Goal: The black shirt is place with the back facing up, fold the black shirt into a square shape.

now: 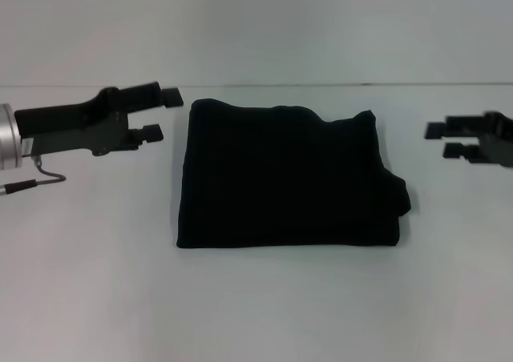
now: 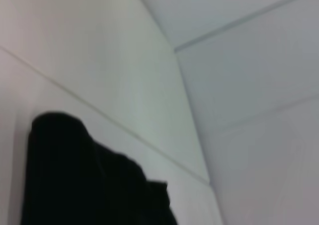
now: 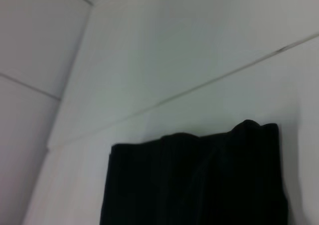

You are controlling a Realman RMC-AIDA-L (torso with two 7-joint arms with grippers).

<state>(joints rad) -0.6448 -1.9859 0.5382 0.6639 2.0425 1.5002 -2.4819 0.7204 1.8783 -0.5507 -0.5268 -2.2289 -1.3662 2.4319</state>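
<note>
Cloth of the black shirt [image 1: 284, 178], folded square on the table [image 1: 256, 306], looks soft and limp; pinch an edge. Left gripper [image 1: 159, 114] and right gripper [image 1: 439, 139] hover beside it, fingers apart, empty.

tabletop [image 1: 264, 306]: we see a plain white surface filling the lower part of the head view | far part of the tabletop: we see a pale, bare surface carrying on flat beyond the tabletop's seam | seam lines [image 2: 239, 21]: we see thin lines crossing the white panels in both wrist views
</note>
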